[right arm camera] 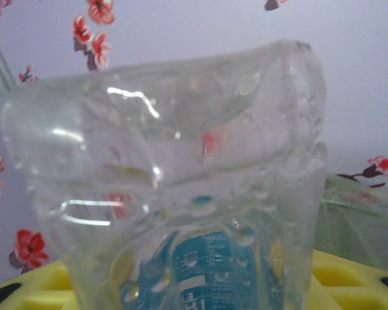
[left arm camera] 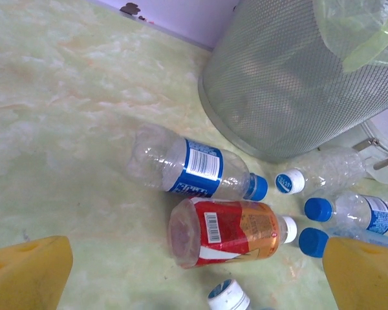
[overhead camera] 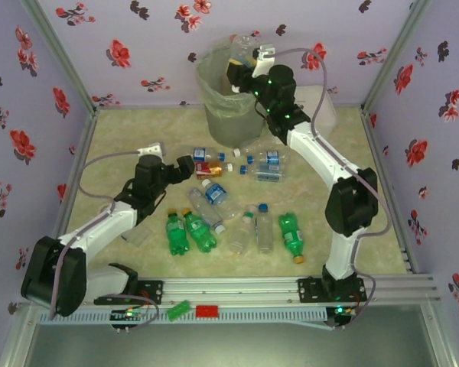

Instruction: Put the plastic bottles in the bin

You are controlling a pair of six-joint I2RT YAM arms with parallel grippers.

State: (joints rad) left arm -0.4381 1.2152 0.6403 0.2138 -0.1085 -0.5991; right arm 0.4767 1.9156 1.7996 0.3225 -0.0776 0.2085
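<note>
The right gripper [overhead camera: 239, 66] is clenched on a crushed clear bottle [right arm camera: 181, 194] with a blue label and holds it just above the mouth of the bin [overhead camera: 214, 107], whose bag is folded over the rim; in the right wrist view the bottle stands between the yellow fingers [right arm camera: 349, 278]; the left gripper [overhead camera: 188, 166] is spread wide and grasps nothing, hanging low over the table [overhead camera: 115, 138]; ahead of its fingers [left arm camera: 29, 274] a red-labelled bottle [left arm camera: 229, 232] lies on its side, with a blue-labelled bottle [left arm camera: 194, 169] just beyond it, both near the foot of the bin; more bottles lie scattered in front of the bin, among them three green bottles [overhead camera: 199, 233] nearest the arm bases
</note>
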